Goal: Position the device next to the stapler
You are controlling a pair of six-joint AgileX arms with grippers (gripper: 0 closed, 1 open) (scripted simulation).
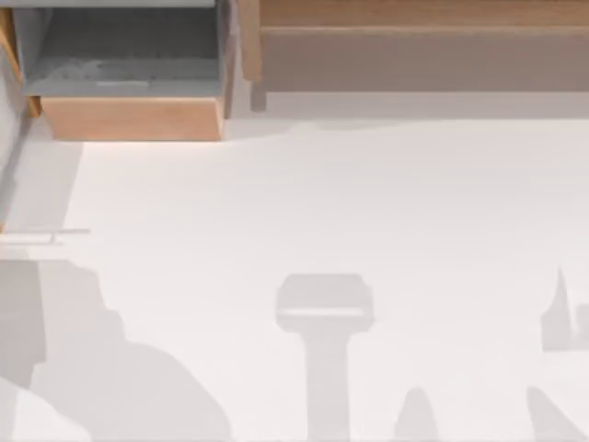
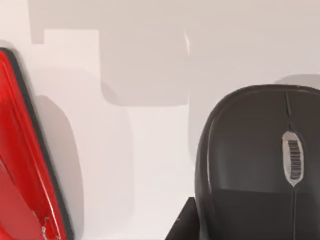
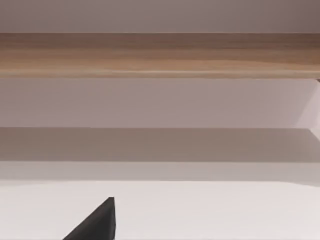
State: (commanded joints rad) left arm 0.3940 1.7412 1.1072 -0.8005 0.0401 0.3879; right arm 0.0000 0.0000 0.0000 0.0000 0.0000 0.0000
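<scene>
White bench [image 1: 322, 203] is seen from above, with an open wooden drawer [image 1: 129, 118] at 11 o'clock and a wooden ledge [image 1: 414, 18] at 1 o'clock. In the left wrist view, a black mouse [image 2: 255, 165] is held in the left gripper at 4 o'clock, with a red stapler [image 2: 20, 170] well apart at 8 o'clock. Whether the right arm's jaws are released or clenched cannot be told.
</scene>
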